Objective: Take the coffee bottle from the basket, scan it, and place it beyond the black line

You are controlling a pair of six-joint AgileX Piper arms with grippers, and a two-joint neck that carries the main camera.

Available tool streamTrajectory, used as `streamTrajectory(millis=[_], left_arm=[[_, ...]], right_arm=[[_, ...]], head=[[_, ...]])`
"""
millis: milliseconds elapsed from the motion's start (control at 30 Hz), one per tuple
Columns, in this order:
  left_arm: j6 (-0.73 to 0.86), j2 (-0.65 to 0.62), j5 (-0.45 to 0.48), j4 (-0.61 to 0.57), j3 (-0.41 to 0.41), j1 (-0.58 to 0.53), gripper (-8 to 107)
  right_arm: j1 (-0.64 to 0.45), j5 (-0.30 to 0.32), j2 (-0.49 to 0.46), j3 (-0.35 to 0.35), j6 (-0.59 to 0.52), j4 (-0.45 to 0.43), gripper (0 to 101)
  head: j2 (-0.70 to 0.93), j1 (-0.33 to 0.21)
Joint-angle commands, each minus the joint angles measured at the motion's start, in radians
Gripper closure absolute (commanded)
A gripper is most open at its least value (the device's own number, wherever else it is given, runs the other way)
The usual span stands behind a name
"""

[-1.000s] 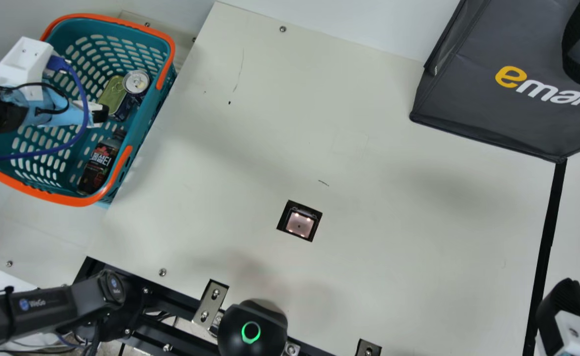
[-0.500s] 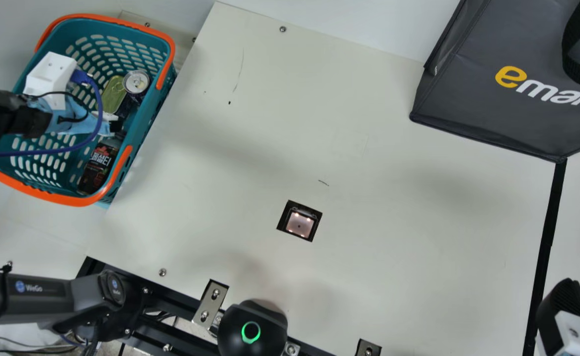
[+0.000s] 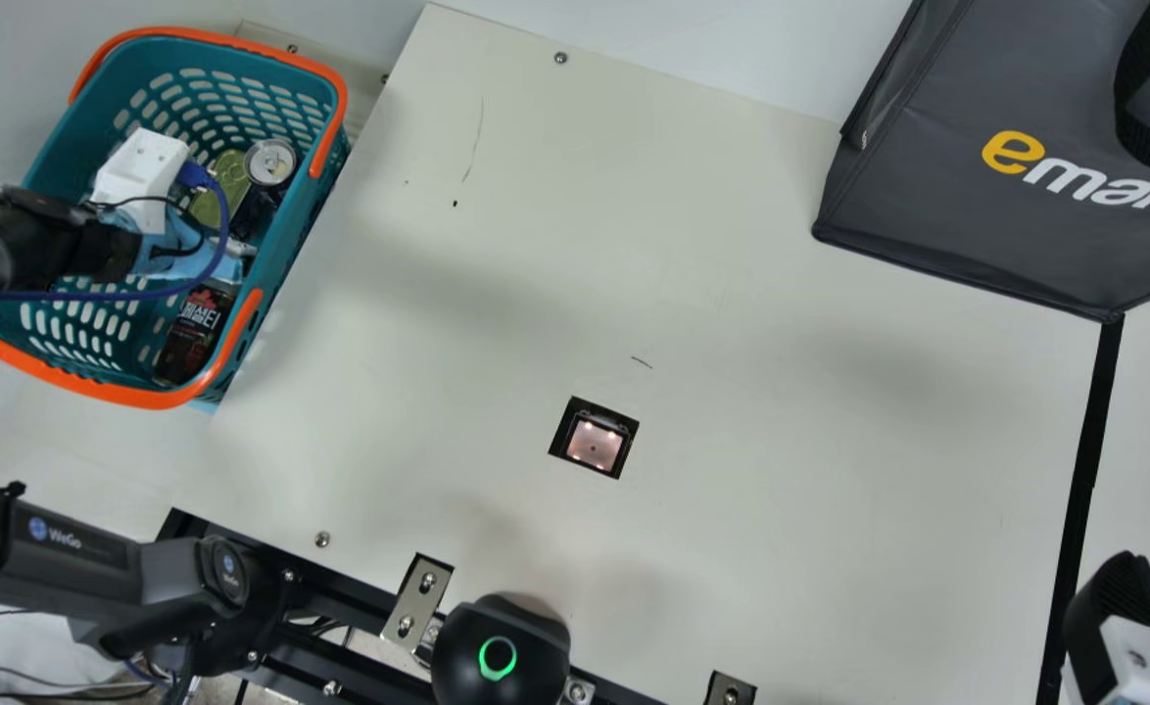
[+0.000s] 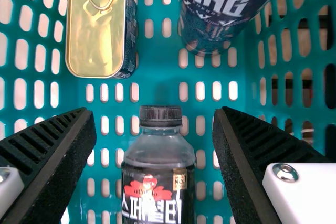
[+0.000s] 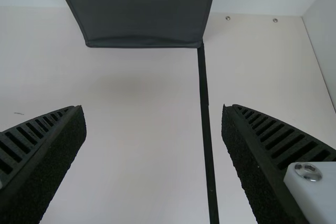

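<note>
Coffee bottle: located in the basket, in its near part, close along the right wall. It appears to be lying down, long axis running near to far, cap at the far end. Nothing grips it.

Left gripper: the nearer of the two by a wide margin, positioned inside the basket over the cap end. Jaws released and wide apart, one to each side of the cap, with no contact visible. The bottle's body extends from there toward the near side, in line with the gap. In my judgement the approach calls for a shift nearward and down, so that the jaws close across the body rather than the cap. The right wall leaves little room on that side and could be struck.

Oblong tin and drink can: beyond the cap, apart from the bottle; clear of a straight lift, as judged.

Scanner: set in the counter, right of the basket. Black line: farther right, shopping bag at its far end. Right gripper: by the line's near end, jaws released and holding nothing.
</note>
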Motion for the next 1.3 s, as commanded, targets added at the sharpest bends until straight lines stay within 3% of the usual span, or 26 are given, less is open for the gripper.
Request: streamTrajectory(millis=[0,600,1200,1267], left_arm=[[0.039,0.020,-0.012,-0.037,0.001,-0.002,9],[0.301,0.180,-0.092,-0.279,-0.029,-0.008,9],[0.398,0.264,-0.130,-0.383,-0.041,-0.021,9],[0.406,0.267,-0.131,-0.392,-0.041,-0.022,22]], right_arm=[[0.000,0.000,0.000,0.000,0.000,0.000,10],[0.000,0.000,0.000,0.000,0.000,0.000,10],[0.000,0.000,0.000,0.000,0.000,0.000,10],[0.000,0.000,0.000,0.000,0.000,0.000,10]], head=[[0.002,-0.026],[0.002,-0.026],[0.002,-0.026],[0.002,-0.026]])
